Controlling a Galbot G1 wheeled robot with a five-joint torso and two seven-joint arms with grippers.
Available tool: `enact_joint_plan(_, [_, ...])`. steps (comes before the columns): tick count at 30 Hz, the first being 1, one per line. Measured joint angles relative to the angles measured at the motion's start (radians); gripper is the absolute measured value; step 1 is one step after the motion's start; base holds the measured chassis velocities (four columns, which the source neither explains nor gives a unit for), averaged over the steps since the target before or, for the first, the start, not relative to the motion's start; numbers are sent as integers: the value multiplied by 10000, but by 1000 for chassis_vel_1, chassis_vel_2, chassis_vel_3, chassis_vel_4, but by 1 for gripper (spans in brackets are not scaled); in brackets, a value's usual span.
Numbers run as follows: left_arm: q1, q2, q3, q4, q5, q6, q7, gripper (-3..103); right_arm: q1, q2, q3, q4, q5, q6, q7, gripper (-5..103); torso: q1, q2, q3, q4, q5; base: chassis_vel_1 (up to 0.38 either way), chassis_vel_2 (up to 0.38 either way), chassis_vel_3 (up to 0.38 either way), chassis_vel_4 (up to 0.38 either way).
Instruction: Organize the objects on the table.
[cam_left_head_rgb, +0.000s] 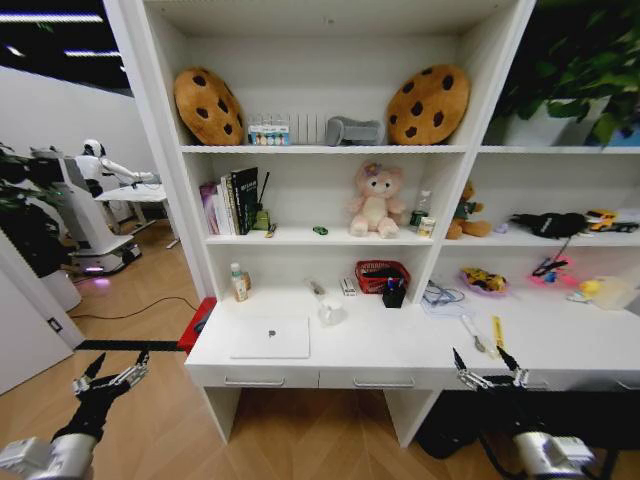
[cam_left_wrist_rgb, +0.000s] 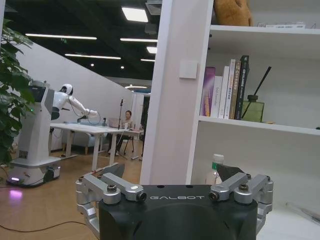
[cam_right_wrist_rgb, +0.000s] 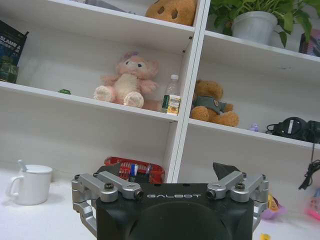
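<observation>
Left end effector (cam_left_head_rgb: 115, 372), jaws wide and empty, hangs beside the table's (cam_left_head_rgb: 400, 350) left end, above the level of its top. Right end effector (cam_left_head_rgb: 490, 372), likewise spread and empty, hangs at the table's front edge, just short of a pen (cam_left_head_rgb: 472, 333) and a yellow marker (cam_left_head_rgb: 497, 331). The silver laptop (cam_left_head_rgb: 271, 338) lies closed between the two, nearer the left one. Risk, as judged: a descent from this height could catch the fingertips on the table edge or drawer handles (cam_left_head_rgb: 240, 380).
</observation>
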Motion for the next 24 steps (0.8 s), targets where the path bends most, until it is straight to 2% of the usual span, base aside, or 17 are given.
enact_joint_plan(2, [0,0,0,-2,0,0,0,100,-4,0,0,-1,0,0,0,100,1,-1,1,-2,14,379,-394,-393,366])
enact_joint_plan(3, [0,0,0,-1,0,0,-1,100,-5,1,-1,-1,0,0,0,100,-4,3,-3,-1,11,331,-394,-393,361])
enact_joint_plan(4, [0,-1,0,0,-1,0,-1,100,-6,0,0,0,0,1,1,100,-5,5,-3,2,-11,386,-372,-318,368])
enact_joint_plan(6, [0,-1,0,0,0,0,-1,100,-1,0,0,-1,0,0,1,100,-1,1,0,1,0,386,-365,-376,368])
enact_joint_plan(7, [1,-1,0,-2,0,0,-1,100,-4,1,-1,-2,1,0,1,100,0,0,1,-1,20,402,-365,-341,328])
enact_joint_plan(9, [1,-1,0,-1,0,0,-1,100,-5,1,-1,-2,0,1,1,100,-7,5,-4,-1,6,293,-372,-341,328])
enact_joint_plan(10, [7,-2,-1,1,-1,0,-4,100,-6,0,-1,2,0,1,0,100,-10,10,-6,13,-13,293,-317,-297,321])
enact_joint_plan(11, [7,-2,-1,1,-1,0,-4,100,-6,0,-1,2,0,1,0,100,-10,10,-6,13,-13,293,-317,-297,321])
enact_joint_plan(12, [-2,0,1,-1,0,1,0,100,-6,1,0,-2,2,-1,2,100,-3,0,0,-11,8,242,-317,-260,174])
enact_joint_plan(13, [2,0,0,-3,0,1,0,100,-6,2,-1,-3,1,-1,1,100,-4,1,-1,-3,16,182,-248,-138,219])
enact_joint_plan(14, [5,-2,0,-1,0,1,-1,100,-5,2,0,-2,0,0,2,100,-9,9,-6,2,-6,182,-101,-138,219])
enact_joint_plan(16, [5,-2,-1,0,0,1,-5,100,-1,1,-1,3,0,0,-1,100,-7,7,-4,14,-5,133,-38,-104,179])
enact_joint_plan(17, [4,-2,0,0,0,1,-5,100,-4,1,0,3,-1,1,0,100,-7,6,-3,1,-8,46,26,-84,66])
enact_joint_plan(18, [4,-2,0,0,0,1,-5,100,-4,1,0,3,-1,1,0,100,-7,6,-3,1,-8,46,26,-84,66])
enact_joint_plan(19, [0,-1,1,-1,-1,1,-4,100,-4,1,0,0,0,0,0,100,-5,2,-1,-5,14,-57,-1,-84,-20])
enact_joint_plan(21, [-2,0,1,-2,0,0,-2,100,-5,1,-1,-1,1,0,1,100,3,-2,2,-9,17,-57,-34,5,-20])
enact_joint_plan(24, [-3,0,1,-1,0,0,-2,100,0,1,0,-1,0,0,1,100,12,-5,4,-3,-7,-76,12,66,-35])
